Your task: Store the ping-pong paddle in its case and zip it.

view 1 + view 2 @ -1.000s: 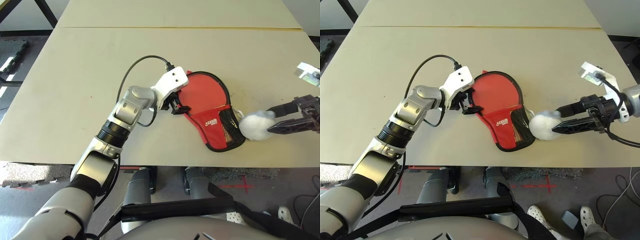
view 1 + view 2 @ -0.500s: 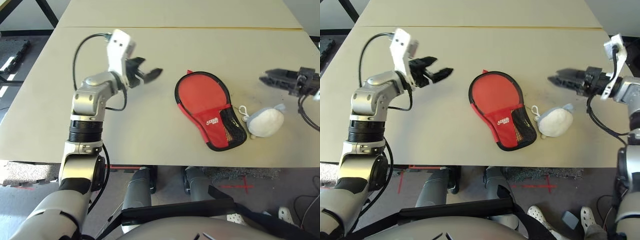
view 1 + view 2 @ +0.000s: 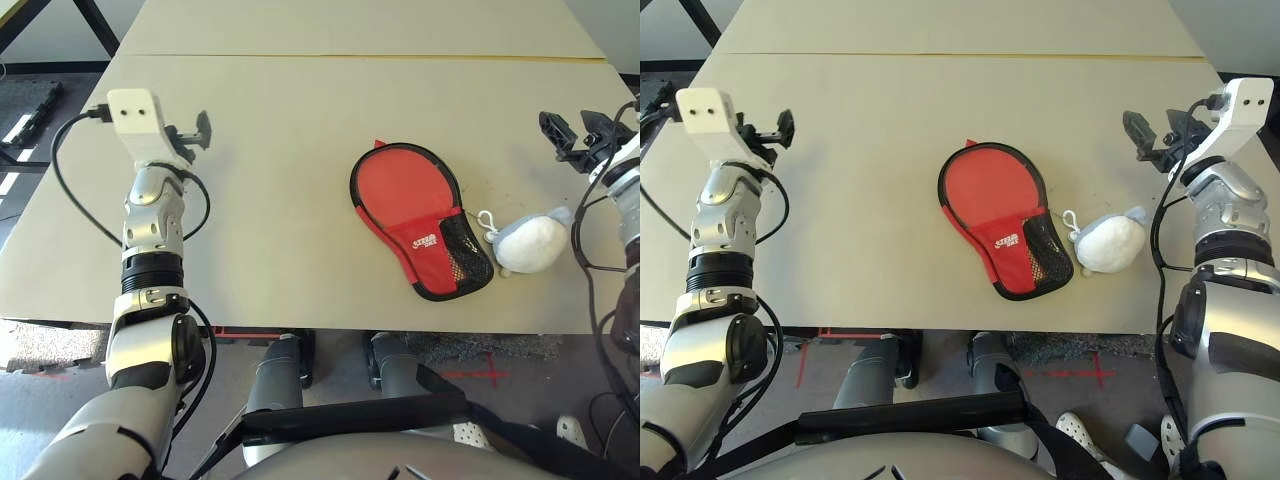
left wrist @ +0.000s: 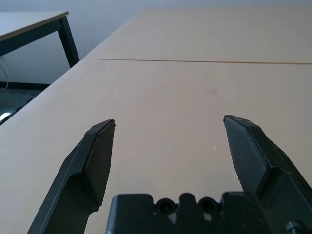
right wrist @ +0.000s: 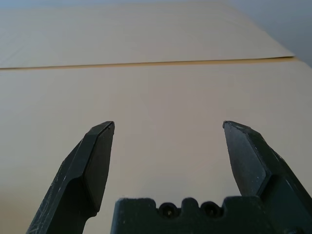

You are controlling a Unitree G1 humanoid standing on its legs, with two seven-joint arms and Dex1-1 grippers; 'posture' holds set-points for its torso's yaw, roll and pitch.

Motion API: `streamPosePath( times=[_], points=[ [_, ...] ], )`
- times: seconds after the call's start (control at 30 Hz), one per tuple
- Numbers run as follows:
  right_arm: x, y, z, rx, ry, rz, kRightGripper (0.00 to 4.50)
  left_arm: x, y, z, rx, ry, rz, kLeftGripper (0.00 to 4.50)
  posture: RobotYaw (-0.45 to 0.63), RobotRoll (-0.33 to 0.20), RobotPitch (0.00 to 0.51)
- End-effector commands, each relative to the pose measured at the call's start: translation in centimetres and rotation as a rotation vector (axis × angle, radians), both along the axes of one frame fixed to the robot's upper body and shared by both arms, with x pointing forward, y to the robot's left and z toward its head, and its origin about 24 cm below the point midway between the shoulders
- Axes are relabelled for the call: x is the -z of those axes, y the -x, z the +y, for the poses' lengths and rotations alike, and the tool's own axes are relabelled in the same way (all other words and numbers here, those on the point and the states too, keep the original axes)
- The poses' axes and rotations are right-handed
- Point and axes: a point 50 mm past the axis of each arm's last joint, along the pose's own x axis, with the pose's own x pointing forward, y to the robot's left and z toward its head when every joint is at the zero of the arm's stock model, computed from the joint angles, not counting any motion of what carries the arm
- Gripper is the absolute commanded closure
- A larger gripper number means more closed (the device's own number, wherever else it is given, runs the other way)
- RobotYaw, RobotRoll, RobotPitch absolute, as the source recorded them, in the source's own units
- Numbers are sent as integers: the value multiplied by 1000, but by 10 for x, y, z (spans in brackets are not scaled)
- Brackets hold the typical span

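Comparing against the frames one second back: both arms have withdrawn from the centre of the table (image 3: 300, 120). The left gripper (image 4: 168, 146), then touching the round end of the case (image 3: 418, 225), now sits raised at the table's 9 o'clock edge, well apart from it. The right gripper (image 5: 168, 146), then closed around the plush ball (image 3: 530, 243), now sits at 3 o'clock, clear of the ball. The ball has shifted slightly and rests just beside the case's narrow end.

Count, largest first:
- Table: one, with a seam line across its far part.
- Case: one, red with black trim, lying flat at centre, round end toward 11 o'clock, mesh pocket and white logo toward 5 o'clock. It appears closed; the ping-pong paddle cannot be seen separately.
- Plush ball: one, at 4 o'clock of the case.
- Grippers: two. Each wrist view shows the fingers spread wide with nothing between them.
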Motion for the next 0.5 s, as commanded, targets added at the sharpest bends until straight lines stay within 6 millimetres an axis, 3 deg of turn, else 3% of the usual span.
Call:
streamPosePath(
  times=[0.03,0.5],
  points=[
    [12,5,-6,73,-8,20,46,13,6,5,-28,-3,10,0,-41,0,141],
    [24,9,-11,140,-15,70,46,23,9,8,-35,-23,39,0,-40,0,151]
  ],
)
